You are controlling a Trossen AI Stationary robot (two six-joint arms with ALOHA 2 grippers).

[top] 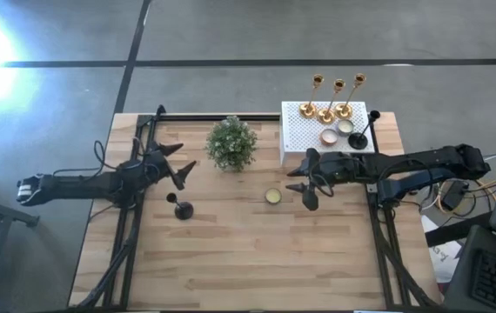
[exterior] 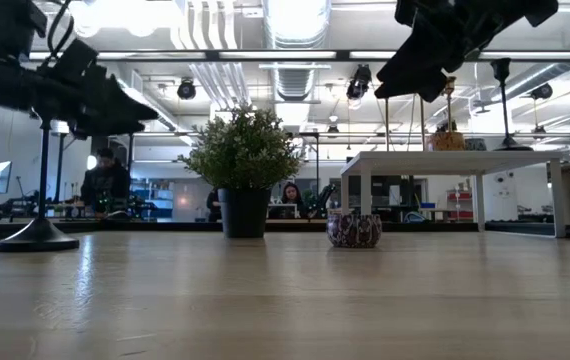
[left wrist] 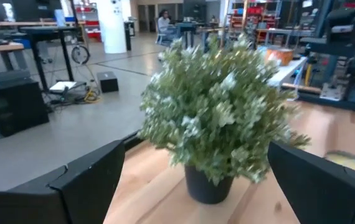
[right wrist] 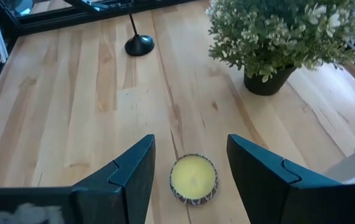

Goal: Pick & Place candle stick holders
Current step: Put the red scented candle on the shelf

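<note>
Three gold candle stick holders (top: 325, 109) stand on their round bases atop the white perforated box (top: 304, 139). A black one (top: 361, 137) stands on the box's right part. Another black holder (top: 181, 208) stands on its base on the table's left half, also seen in the low view (exterior: 38, 232) and the right wrist view (right wrist: 138, 43). My left gripper (top: 178, 160) is open and level, between that holder and the potted plant, and holds nothing. My right gripper (top: 307, 181) is open, high over the table (exterior: 435, 55), and slants down toward a small yellow candle tin (right wrist: 193, 178).
A bushy potted plant (top: 231, 143) stands at the table's far middle, straight ahead of my left gripper (left wrist: 196, 155). The candle tin (top: 272, 196) lies on the table left of my right gripper. Two small candles (top: 336, 132) sit on the box. Bare wood spans the near half.
</note>
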